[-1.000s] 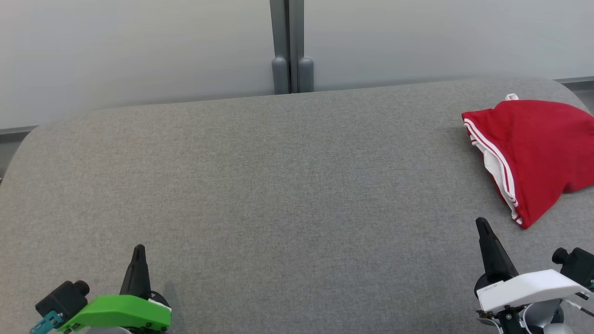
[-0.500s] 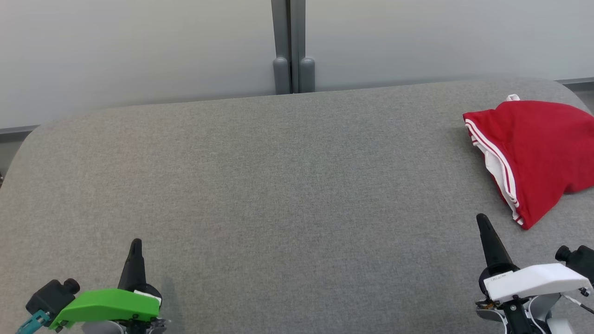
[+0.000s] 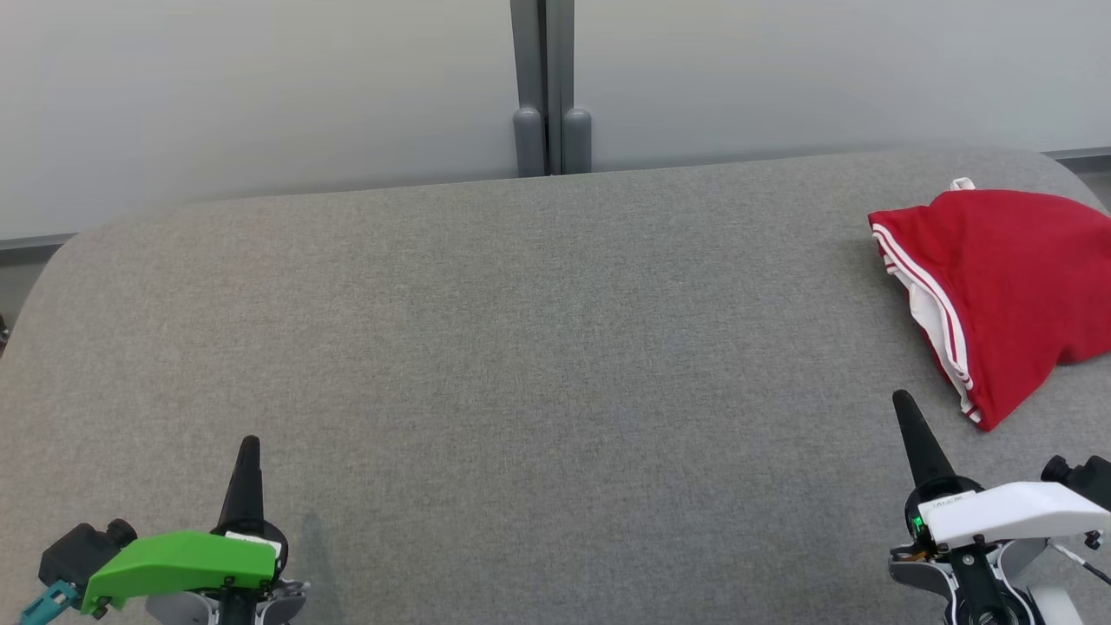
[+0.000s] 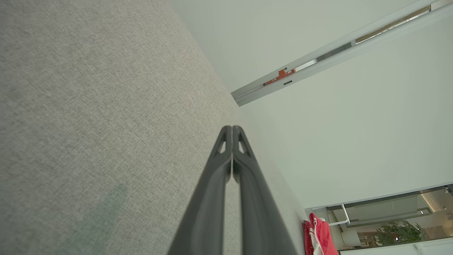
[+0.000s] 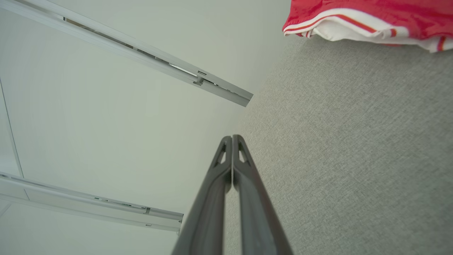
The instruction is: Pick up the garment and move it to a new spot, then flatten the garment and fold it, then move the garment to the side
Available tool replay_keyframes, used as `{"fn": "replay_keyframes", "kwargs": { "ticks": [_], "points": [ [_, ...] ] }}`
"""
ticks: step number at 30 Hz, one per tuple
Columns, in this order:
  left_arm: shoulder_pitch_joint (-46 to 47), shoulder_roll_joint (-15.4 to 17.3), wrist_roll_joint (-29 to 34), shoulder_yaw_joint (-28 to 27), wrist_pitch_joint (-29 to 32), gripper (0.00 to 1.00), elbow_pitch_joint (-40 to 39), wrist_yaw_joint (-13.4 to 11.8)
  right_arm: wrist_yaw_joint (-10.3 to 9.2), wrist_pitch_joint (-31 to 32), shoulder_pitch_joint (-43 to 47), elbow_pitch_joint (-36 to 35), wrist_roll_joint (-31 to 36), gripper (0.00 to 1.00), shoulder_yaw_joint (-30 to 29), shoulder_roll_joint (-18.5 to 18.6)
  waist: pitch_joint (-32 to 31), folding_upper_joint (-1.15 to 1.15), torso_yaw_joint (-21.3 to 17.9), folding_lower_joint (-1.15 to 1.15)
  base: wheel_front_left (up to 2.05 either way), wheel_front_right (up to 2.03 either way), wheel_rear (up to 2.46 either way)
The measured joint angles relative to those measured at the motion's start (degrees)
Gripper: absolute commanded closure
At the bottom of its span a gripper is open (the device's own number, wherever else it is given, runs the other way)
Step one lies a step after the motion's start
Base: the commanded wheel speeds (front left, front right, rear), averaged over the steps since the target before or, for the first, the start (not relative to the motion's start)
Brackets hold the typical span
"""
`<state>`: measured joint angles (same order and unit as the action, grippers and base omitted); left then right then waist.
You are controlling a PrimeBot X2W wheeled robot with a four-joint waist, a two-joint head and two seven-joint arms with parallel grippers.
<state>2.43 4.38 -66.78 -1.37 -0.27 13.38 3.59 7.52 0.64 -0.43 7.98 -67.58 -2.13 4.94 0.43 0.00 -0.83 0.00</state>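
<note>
The garment (image 3: pixel 1002 278) is red with white striped trim and lies bunched at the far right of the grey fabric surface (image 3: pixel 538 330). In the right wrist view the garment (image 5: pixel 371 17) is at the top right; in the left wrist view the garment (image 4: pixel 320 239) is a small red shape at the bottom. My right gripper (image 3: pixel 904 401) stands at the lower right, shut and empty, a short way in front of the garment's nearest corner. My left gripper (image 3: pixel 249 444) is at the lower left, shut and empty, far from the garment. Both pairs of fingertips meet in the wrist views (image 4: pixel 231 128) (image 5: pixel 231 137).
Behind the surface runs a pale wall with a grey vertical post (image 3: pixel 548 87) at the centre. The surface's rounded corners fall away at far left and far right. A plant (image 4: pixel 396 235) shows in the distance.
Both grippers have shifted a little: the fingertips stand slightly farther up the head view, the left one slightly leftward. The garment lies still.
</note>
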Motion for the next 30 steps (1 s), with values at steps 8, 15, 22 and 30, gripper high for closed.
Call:
{"fn": "replay_keyframes", "kwargs": {
  "ticks": [8,15,22,30],
  "points": [
    [0.59,-0.21,-4.34,-0.78,1.2,1.0,0.08,0.7,-0.01,0.77,-0.86,1.05,-4.41,1.0,-0.38,-0.1,-0.03,0.0,0.12,0.0,0.0,0.0,0.0],
    [0.93,-0.42,-7.84,-1.58,2.11,1.0,0.18,1.2,-0.01,1.32,-1.46,1.86,-8.02,1.0,-0.7,-0.16,-0.06,0.0,0.21,0.0,0.0,0.0,0.0],
    [1.53,-0.64,-11.1,-2.26,2.96,1.0,0.25,1.65,-0.02,1.8,-2.31,2.63,-11.39,1.0,-0.99,-0.24,-0.1,0.0,0.32,0.0,0.0,0.0,0.0],
    [1.81,-0.96,-14.63,-2.92,3.85,1.0,0.35,2.1,-0.03,2.38,-2.96,3.45,-15.03,1.0,-1.34,-0.4,-0.13,0.0,0.43,0.0,0.0,0.0,0.0]
  ]
}}
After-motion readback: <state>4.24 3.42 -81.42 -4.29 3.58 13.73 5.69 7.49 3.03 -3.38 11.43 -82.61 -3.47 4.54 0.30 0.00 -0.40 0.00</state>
